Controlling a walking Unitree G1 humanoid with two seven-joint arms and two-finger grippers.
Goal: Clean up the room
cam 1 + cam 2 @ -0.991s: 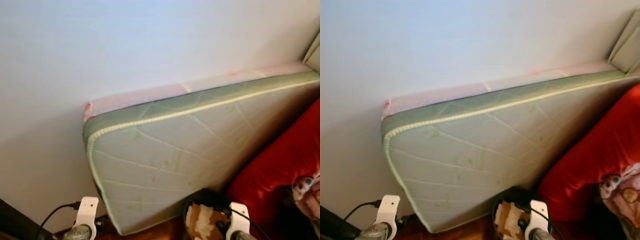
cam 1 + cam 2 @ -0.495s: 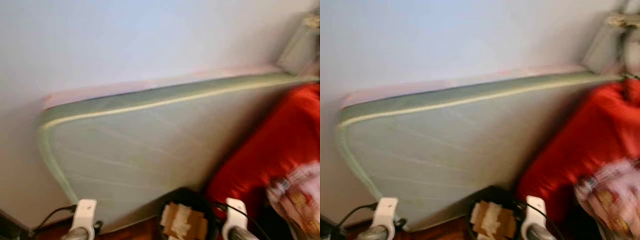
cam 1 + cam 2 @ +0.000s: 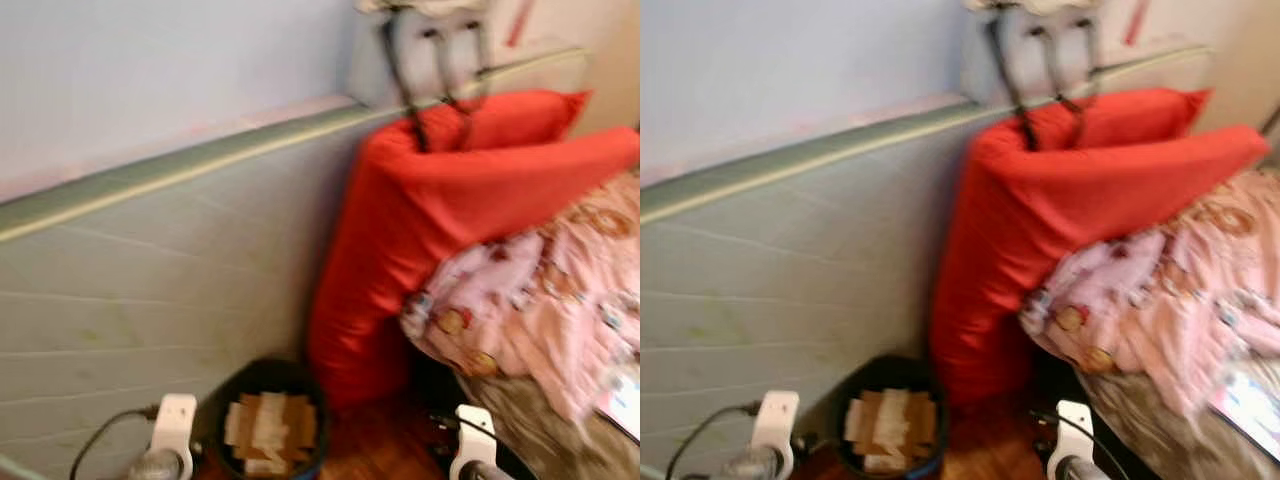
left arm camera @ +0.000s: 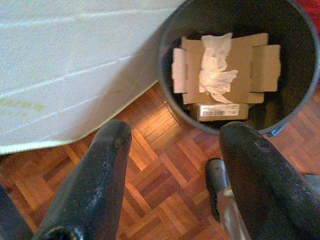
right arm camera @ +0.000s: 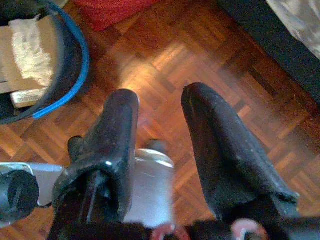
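A green mattress (image 3: 150, 260) leaning on the wall closes off the left of the head view. A red pillow (image 3: 420, 210) and a pink blanket (image 3: 540, 290) block the right. Between them at lower centre, a black bin (image 3: 265, 425) stuffed with cardboard (image 4: 225, 65) stands on open parquet floor (image 5: 200, 45).

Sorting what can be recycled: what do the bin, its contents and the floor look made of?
Bin: dark, smooth walls with a blue rim, probably plastic. Contents: flattened brown cardboard, matte with creased flaps, and crumpled white tissue, likely paper. Floor: glossy reddish-brown wood parquet, laid in small blocks.
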